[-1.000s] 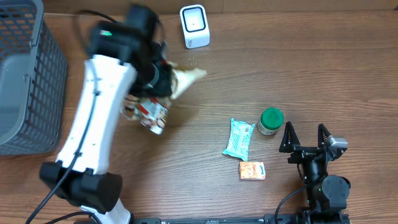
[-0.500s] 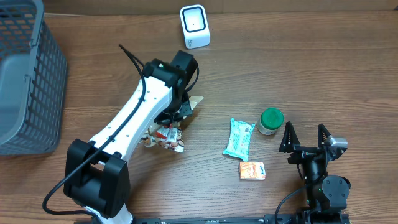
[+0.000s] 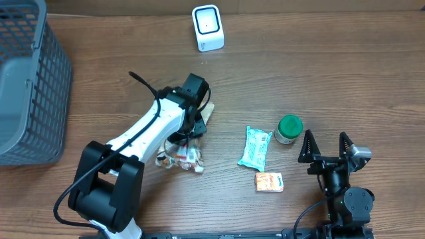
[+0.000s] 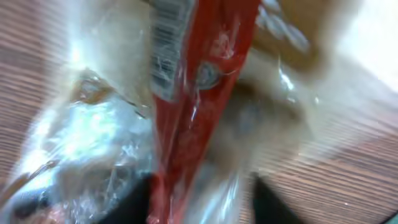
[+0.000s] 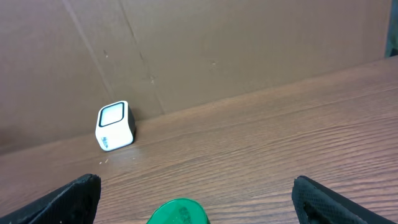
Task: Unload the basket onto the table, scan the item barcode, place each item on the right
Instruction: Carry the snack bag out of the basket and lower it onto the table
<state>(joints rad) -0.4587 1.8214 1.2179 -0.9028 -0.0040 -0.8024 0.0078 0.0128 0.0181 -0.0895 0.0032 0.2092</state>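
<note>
Left gripper (image 3: 190, 129) sits low over the clear snack bag (image 3: 180, 154), which lies crumpled on the table (image 3: 345, 73) well short of the scanner (image 3: 208, 28). The wrist view is blurred and filled with plastic, so I cannot tell whether the jaws pinch the bag or stand clear of it. A barcode (image 4: 166, 50) shows beside the bag's red band in that view, turned toward the wrist rather than the scanner window, so no reading looks possible from this position. Right gripper (image 3: 325, 136) rests at the near edge with its jaws spread wide and nothing between them, apparently parked out of the way. A green-lidded jar (image 3: 289, 128), a teal packet (image 3: 255, 147) and a small orange box (image 3: 269, 182) lie near one another just left of it, probably awaiting their turn. A wire basket (image 3: 26, 99) stands at the far left, likely for finished items. Judgement: the bag needs a firm hold and its barcode presented to the scanner.
</note>
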